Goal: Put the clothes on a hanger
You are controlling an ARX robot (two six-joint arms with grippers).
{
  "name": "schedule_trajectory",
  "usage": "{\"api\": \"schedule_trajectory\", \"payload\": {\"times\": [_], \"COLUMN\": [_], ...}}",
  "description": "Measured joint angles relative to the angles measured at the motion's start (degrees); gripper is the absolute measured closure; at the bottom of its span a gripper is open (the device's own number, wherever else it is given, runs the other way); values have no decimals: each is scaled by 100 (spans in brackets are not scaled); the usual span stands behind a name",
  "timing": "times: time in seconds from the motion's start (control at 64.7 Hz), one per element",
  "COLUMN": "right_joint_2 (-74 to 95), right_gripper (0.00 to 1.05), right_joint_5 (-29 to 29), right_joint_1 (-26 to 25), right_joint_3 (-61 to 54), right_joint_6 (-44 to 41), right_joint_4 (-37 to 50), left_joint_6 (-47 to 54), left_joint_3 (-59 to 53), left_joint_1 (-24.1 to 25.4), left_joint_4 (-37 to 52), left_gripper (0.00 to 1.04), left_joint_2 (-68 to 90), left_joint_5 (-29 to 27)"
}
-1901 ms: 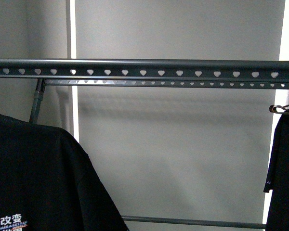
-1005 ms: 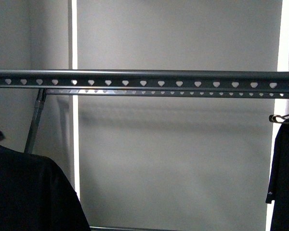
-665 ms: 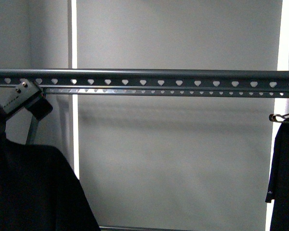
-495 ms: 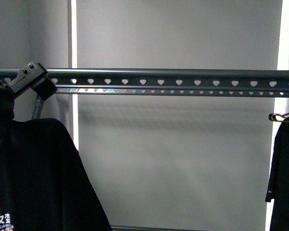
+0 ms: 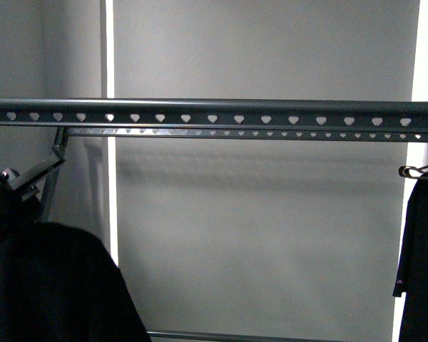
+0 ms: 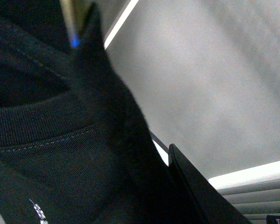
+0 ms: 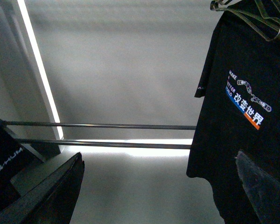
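The clothes (image 5: pixel 50 285), a black T-shirt, hang at the lower left of the front view; their print is out of view. My left gripper (image 5: pixel 18 182) is shut on them near the collar, below the hanger's left end. In the left wrist view the ribbed collar and black cloth (image 6: pixel 60 140) fill the left of the picture beside one dark finger (image 6: pixel 196 191). The hanger (image 5: pixel 214 112), a grey rail with heart-shaped holes, runs across the front view above the clothes. My right gripper (image 7: pixel 158 191) is open and empty, and does not show in the front view.
Another black T-shirt (image 5: pixel 419 263) hangs on a wire hanger (image 5: pixel 414 171) at the rail's right end; the right wrist view shows its Chinese-character print (image 7: pixel 249 105). A grey rack leg (image 5: pixel 55 160) stands at the left. A low crossbar (image 5: pixel 271 336) runs below. A grey wall is behind.
Half a second ago my left gripper was up at the rail with the clothes' print showing. Now the gripper and clothes sit lower, and the print has dropped out of view.
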Motion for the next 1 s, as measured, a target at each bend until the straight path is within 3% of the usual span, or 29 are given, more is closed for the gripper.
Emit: {"api": "schedule_trajectory", "payload": {"times": [0.325,0.587,0.788,0.927,1.005], "right_joint_2": [0,0,0,0,0], "right_gripper": [7,7,7,7,7], "right_joint_5": [0,4,0,2,2], "right_joint_1": [0,0,0,0,0], "right_joint_3": [0,0,0,0,0], "right_joint_6": [0,0,0,0,0], "right_joint_4": [0,0,0,0,0], "left_joint_6": [863,2374,4271,6408,7482], "left_joint_3": [-1620,-2192,-2146,-1764,-1609], "left_joint_1": [-74,-632,-822,-481,-308], "left_joint_4": [-238,-1508,-2310,-2588,-2437], "left_gripper": [99,100,101,101,101], "left_joint_2": [-1545,-2761,-3060,-2741,-2511], "left_joint_5": [1047,2883,4103,4918,4959]}}
